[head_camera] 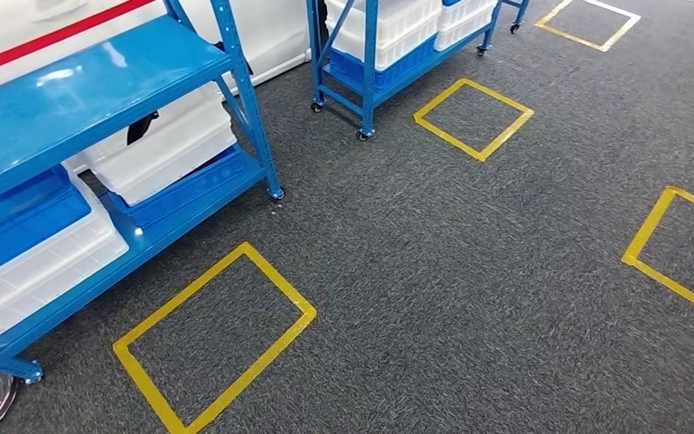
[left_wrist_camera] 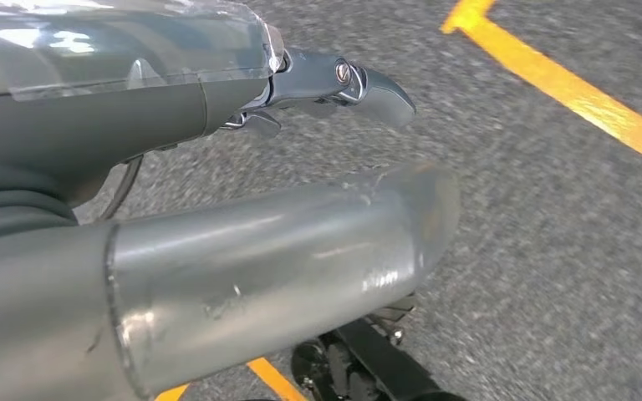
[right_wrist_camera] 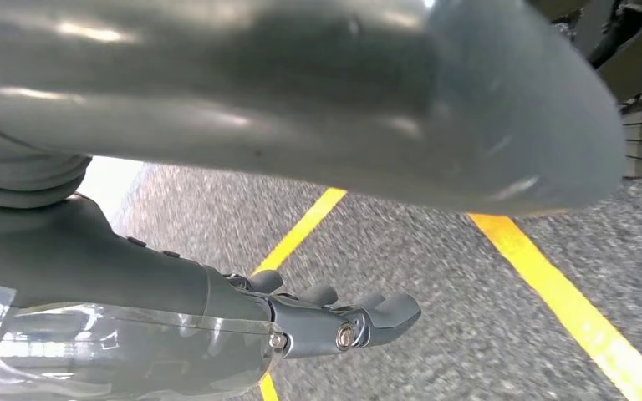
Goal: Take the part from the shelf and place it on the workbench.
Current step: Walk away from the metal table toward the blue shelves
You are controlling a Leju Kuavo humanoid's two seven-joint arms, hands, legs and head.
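Observation:
A blue shelf rack (head_camera: 72,86) stands at the left of the head view, with white bins (head_camera: 163,145) on its lower levels. What the bins hold cannot be made out. My left hand (left_wrist_camera: 284,259) hangs over the grey carpet, its fingers (left_wrist_camera: 343,83) stretched out and holding nothing. My right hand (right_wrist_camera: 301,125) also hangs above the carpet, and its fingers (right_wrist_camera: 343,322) are apart and empty.
A second blue rack on wheels (head_camera: 370,63) with white bins stands further back. Yellow tape squares mark the carpet: one close to the near rack (head_camera: 217,339), one by the far rack (head_camera: 474,117), one at the right edge (head_camera: 678,253).

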